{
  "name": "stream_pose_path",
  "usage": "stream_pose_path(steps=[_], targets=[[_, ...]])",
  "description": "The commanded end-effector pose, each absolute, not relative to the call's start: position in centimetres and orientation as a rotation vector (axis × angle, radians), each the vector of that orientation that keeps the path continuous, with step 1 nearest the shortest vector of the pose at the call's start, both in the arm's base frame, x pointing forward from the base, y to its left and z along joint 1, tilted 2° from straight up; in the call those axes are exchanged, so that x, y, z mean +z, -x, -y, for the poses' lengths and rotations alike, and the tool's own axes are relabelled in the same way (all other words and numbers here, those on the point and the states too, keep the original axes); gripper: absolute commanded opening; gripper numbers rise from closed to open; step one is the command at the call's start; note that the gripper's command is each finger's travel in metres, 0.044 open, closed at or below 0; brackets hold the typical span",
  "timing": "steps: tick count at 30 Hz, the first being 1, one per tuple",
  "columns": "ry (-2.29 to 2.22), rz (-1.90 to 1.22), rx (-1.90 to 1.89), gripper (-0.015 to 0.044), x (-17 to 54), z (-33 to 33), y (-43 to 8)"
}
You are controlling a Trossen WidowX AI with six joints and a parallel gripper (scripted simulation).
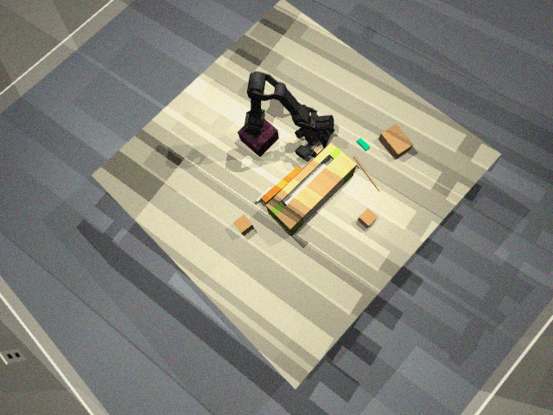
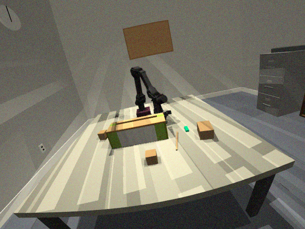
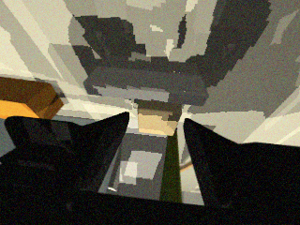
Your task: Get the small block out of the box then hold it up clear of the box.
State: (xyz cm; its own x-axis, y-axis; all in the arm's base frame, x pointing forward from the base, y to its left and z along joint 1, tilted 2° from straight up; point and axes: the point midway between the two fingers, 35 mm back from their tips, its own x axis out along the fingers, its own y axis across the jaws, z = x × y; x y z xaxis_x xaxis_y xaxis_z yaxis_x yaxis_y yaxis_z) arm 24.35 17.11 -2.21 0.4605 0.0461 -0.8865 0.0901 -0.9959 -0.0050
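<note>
The box stands upright on the table, with a slot along its tan top and green ends; its dark green edge shows in the wrist view. A small tan block is outside the box, close against the arm-side face near one end, seemingly on the table. My gripper is open and low beside that end, its fingertips on either side of the block in the wrist view, with gaps showing. In the exterior view the box hides the block and the fingertips.
An orange bar lies along the box's arm side. A grey bar is beyond the block. A teal piece, a thin stick and brown blocks stand around the box.
</note>
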Motion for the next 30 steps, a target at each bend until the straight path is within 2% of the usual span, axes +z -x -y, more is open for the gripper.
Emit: stream_pose_path(steps=[1,2,9,12,15,30], targets=[[-2.646,-0.124,-1.610,0.0285,-2.7,-17.1,-24.2],[-2.646,-0.124,-1.610,0.0285,-2.8,-17.1,-24.2],[-2.646,-0.124,-1.610,0.0101,-2.8,-17.1,-24.2],[-2.646,-0.124,-1.610,0.0081,-2.8,-17.1,-24.2],[-2.646,-0.124,-1.609,0.0002,-2.1,-17.1,-24.3],[-2.644,-0.127,-1.605,0.0000,3.6,-17.0,-23.9]])
